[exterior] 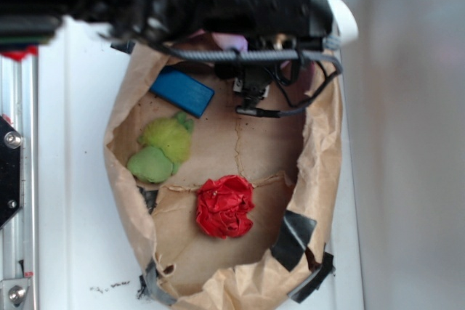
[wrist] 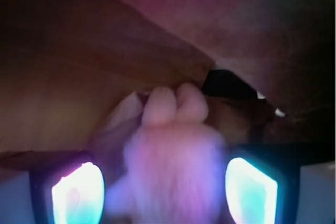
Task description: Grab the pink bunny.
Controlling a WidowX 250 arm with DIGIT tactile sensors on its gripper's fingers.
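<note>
gripper (wrist: 165,182): fingers (wrist: 77,192) apart, either side of pink bunny (wrist: 170,156) | paper bag (exterior: 320,143): bunny at 12 o'clock, red cloth ball (exterior: 225,206) at 6

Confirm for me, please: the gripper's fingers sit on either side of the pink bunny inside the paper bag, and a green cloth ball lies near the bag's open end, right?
Nearly. The cloth ball is red, not green, as the exterior view shows. The green item is a plush toy nearer the blue block. The rest holds: in the wrist view the fingers flank the pink bunny inside the paper bag.

White table (exterior: 80,179) carries crumpled brown paper tray (exterior: 125,201), taped at corners
</note>
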